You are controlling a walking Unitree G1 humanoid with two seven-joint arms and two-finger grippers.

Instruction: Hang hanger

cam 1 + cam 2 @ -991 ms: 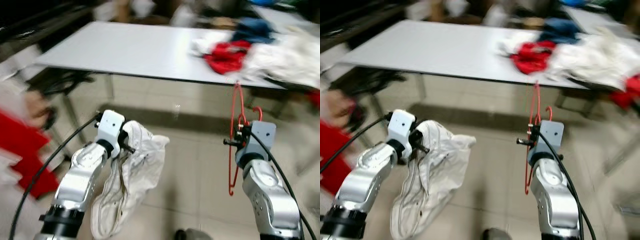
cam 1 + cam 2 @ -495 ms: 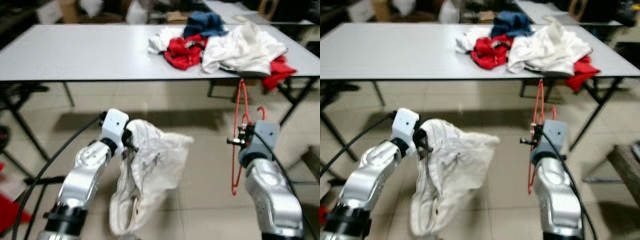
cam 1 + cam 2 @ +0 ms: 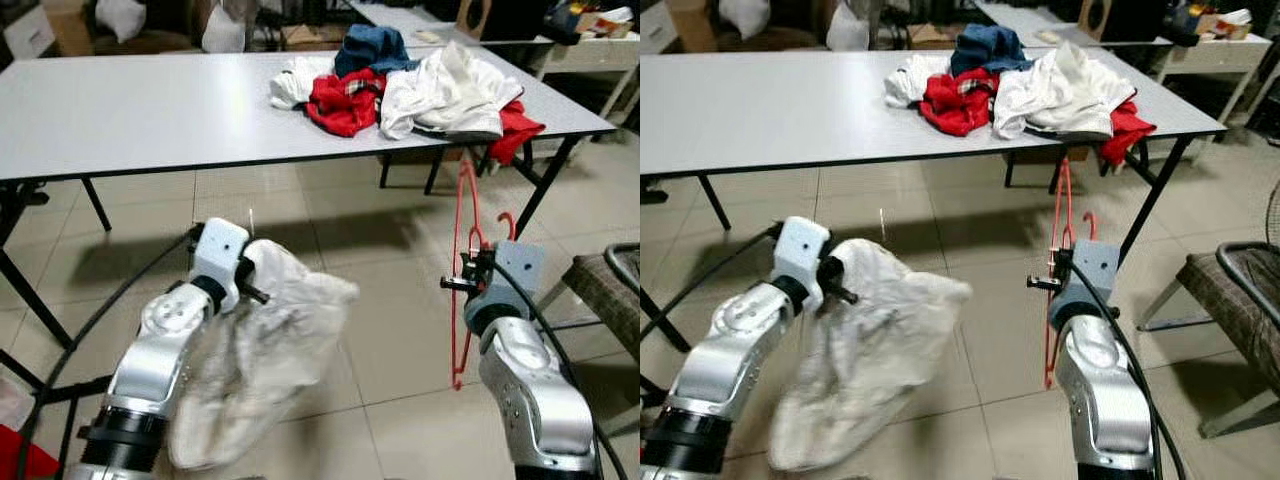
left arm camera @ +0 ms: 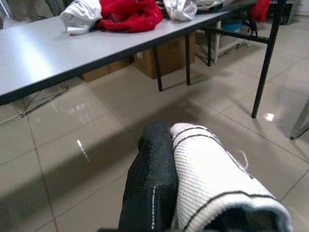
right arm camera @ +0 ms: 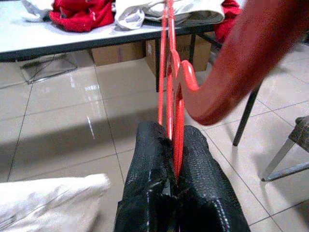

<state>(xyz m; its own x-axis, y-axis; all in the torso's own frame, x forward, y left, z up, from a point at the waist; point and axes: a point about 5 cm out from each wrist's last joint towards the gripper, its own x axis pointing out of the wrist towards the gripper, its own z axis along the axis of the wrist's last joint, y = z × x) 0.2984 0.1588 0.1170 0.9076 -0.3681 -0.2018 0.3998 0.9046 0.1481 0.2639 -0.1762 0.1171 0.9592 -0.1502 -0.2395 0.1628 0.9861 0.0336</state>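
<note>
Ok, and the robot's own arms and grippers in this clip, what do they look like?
Both arms are glossy silver with rounded segments and black joint bands, each trailed by a black cable. The left gripper and right gripper sit on pale boxy wrist housings. Their fingers are long, black and finely textured.

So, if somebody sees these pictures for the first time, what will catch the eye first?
Probably the red hanger, held upright in the right hand above the tiled floor, in front of the table. Next, the white garment that hangs from the left hand. Behind them, a pile of red, white and blue clothes lies at the right end of the long grey table.
</note>
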